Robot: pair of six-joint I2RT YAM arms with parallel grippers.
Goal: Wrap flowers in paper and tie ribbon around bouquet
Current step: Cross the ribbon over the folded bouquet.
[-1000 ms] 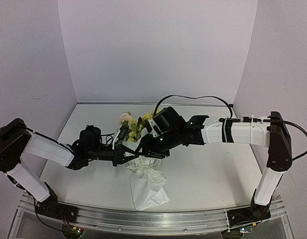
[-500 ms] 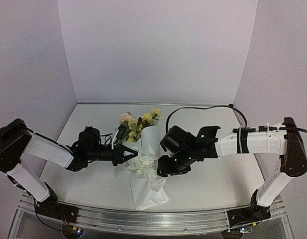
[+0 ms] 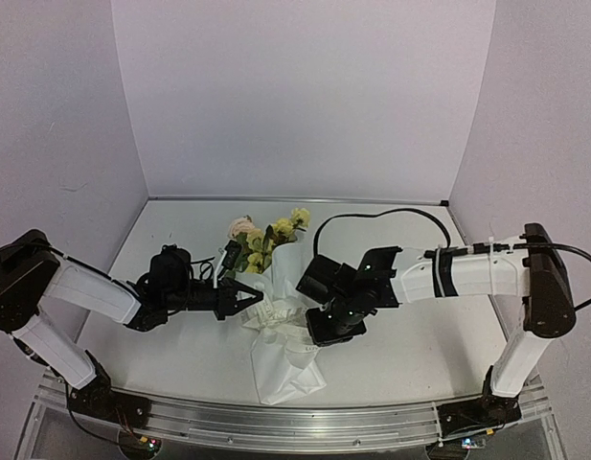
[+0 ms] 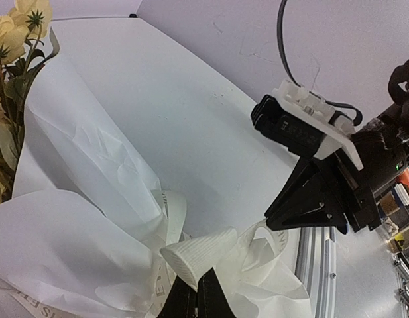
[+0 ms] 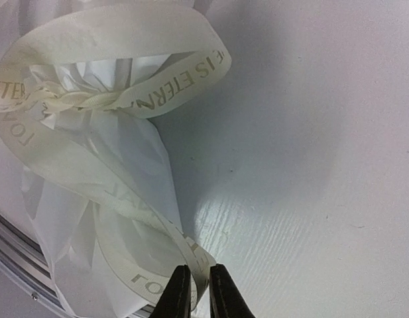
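One bouquet (image 3: 287,369) lies in the middle of the white table (image 3: 410,335), blossoms toward the far wall and the gathered tail toward the near edge. It is a single thin, creased white sheet of paper (image 4: 91,152) rolled into a cone around the flowers (image 3: 276,232): several small yellow blossoms with green leaves, plus one pale pink-cream rose (image 3: 242,227). One narrow off-white printed ribbon (image 5: 111,36) circles the waist.

Two arms meet there, one from each side. The left gripper (image 3: 247,301) has its fingers pressed together on a white ribbed roll that looks like a twisted stretch of the ribbon. The right gripper (image 5: 201,285) has its fingers almost together, with the ribbon's free end running into the slim gap between them.

Only the top view shows the whole cone, the rose and one black cable (image 3: 372,213) arching behind the right arm. The right wrist view best shows the ribbon's pale lettering, its twisted knot and two loose loops. The left wrist view alone shows the other gripper head-on across the paper.
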